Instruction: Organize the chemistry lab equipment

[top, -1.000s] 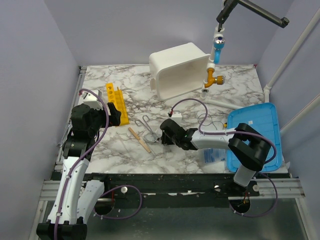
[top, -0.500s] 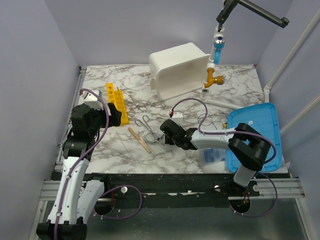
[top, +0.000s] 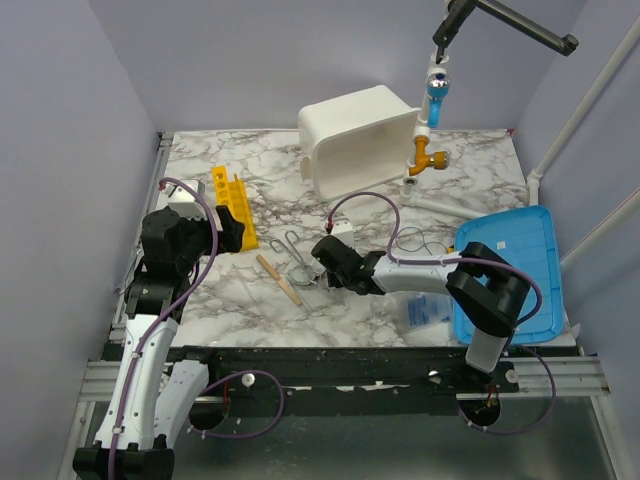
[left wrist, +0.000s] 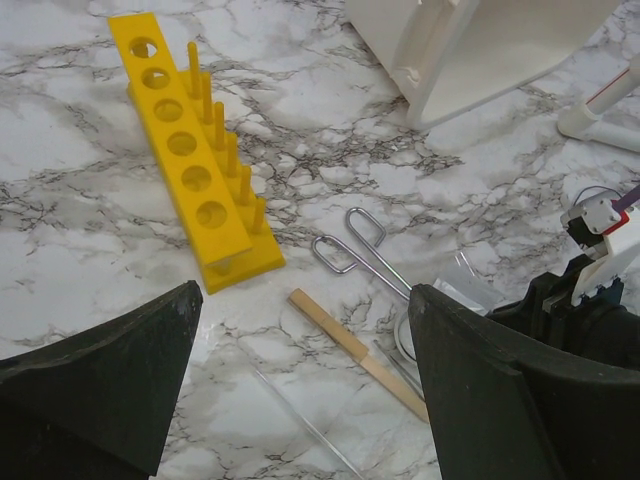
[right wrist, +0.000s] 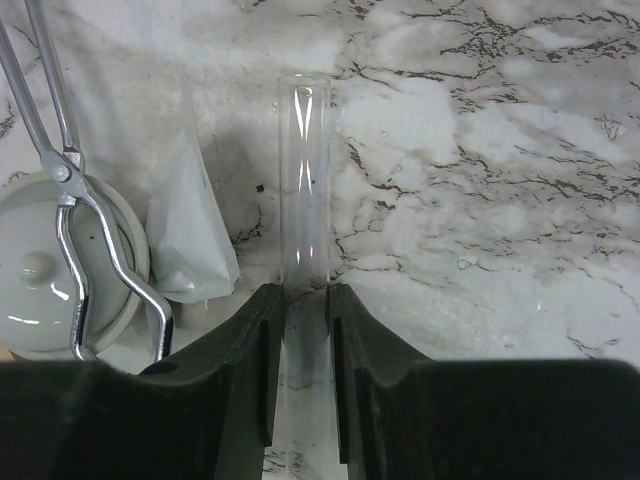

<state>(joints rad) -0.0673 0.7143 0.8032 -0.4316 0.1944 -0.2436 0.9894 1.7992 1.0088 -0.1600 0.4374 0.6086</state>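
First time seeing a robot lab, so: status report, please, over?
Right tool pinching clear glass tube, flat on table. Left tool open, empty. Metal tongs and small clear bag close beside tube.

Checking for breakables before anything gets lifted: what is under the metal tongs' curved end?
A small white lidded dish lies under the tongs. Its lid hides any contents, and the right gripper covers the dish's near edge.

No legible text on any item
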